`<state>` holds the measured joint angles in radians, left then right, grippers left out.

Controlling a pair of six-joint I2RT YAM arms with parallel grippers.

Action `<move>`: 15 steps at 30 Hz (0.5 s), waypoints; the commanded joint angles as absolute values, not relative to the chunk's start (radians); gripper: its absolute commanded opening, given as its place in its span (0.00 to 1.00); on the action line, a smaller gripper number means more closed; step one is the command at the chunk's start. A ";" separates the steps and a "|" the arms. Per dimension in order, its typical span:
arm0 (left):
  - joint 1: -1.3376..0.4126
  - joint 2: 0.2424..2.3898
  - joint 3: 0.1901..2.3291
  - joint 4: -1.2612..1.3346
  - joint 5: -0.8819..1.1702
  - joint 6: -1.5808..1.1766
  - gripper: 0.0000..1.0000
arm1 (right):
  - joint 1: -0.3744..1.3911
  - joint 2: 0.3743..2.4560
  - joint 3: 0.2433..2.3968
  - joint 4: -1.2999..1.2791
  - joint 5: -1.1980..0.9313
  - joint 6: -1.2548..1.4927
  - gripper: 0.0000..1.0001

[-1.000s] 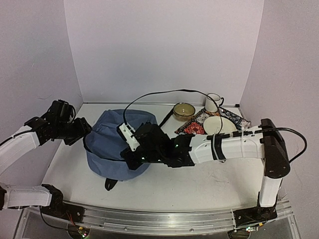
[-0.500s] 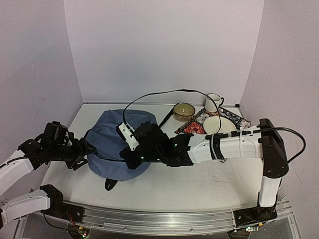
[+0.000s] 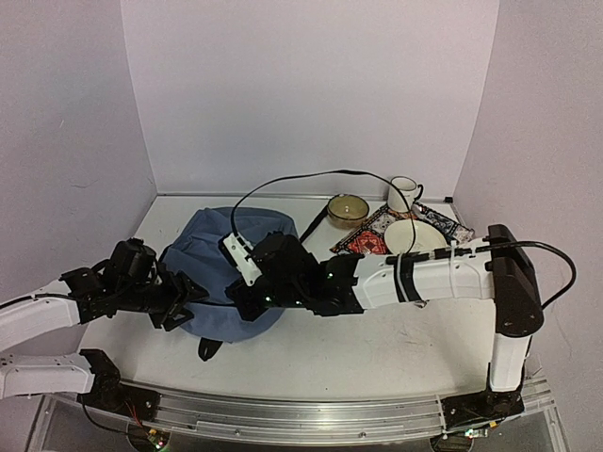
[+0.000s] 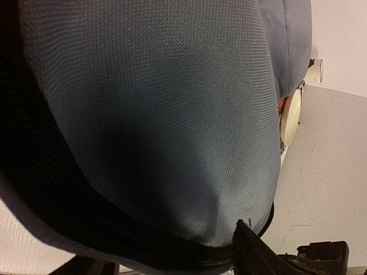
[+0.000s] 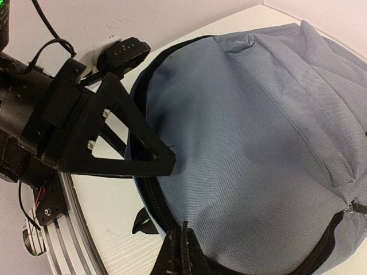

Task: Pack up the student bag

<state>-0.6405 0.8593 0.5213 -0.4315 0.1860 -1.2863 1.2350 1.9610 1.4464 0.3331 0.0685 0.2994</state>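
The student bag, slate-blue with a black zip, lies left of the table's middle. Its cloth fills the left wrist view and most of the right wrist view. My left gripper is at the bag's near-left edge, open, with the bulging cloth between its jaws. One of its fingers shows at the lower right; the other is at the lower left. The right wrist view shows a triangular black finger of it lying against the bag's rim. My right gripper is shut, pinching the bag's near zip edge.
At the back right stand a brown bowl, a white mug and a cream plate on a patterned cloth. A black strap loop pokes out under the bag. Walls close in the left, back and right sides.
My left arm has swung from the far left in to the bag's near-left edge. The right arm and the bag have stayed put.
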 commanded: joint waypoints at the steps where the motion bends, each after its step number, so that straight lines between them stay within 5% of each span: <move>1: -0.663 0.895 0.537 -0.323 0.130 -1.322 0.53 | 1.238 1.968 1.486 0.364 0.079 0.281 0.00; 8: -0.665 0.852 0.508 -0.326 0.100 -1.319 0.03 | 1.224 1.916 1.425 0.360 0.174 0.244 0.00; 15: -0.665 0.811 0.560 -0.473 0.063 -1.259 0.00 | 1.131 1.828 1.296 0.354 0.220 0.262 0.00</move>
<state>-0.6625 0.8483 0.5013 -0.4065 0.1146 -1.3032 1.1971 1.9280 1.3560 0.3500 0.1541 0.2593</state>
